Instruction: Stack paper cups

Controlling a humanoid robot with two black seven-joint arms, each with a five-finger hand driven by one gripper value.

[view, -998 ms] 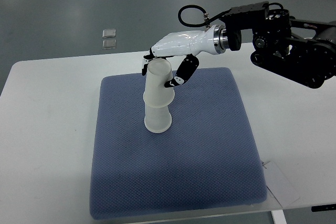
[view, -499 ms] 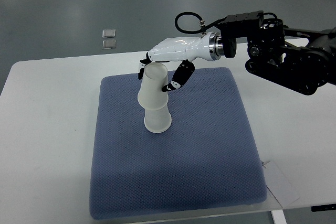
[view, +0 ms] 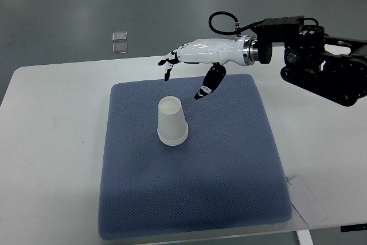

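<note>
A stack of white paper cups [view: 172, 121] stands upside down on the blue mat [view: 189, 199], left of the mat's middle. It looks like one cup nested over another. My right hand [view: 184, 72] hovers above and behind the stack, a little to its right, clear of it. Its fingers [view: 169, 61] are spread and hold nothing, with the thumb pointing down. The right arm comes in from the right edge. No left arm shows.
The mat lies on a white table [view: 51, 142]. Two small clear squares [view: 119, 41] lie on the grey floor beyond the table. A white paper tag [view: 307, 199] sits by the mat's near right corner.
The upper cup, held tilted over the lower one earlier, has dropped fully onto it. My right hand let go, opened and moved slightly to the right.
</note>
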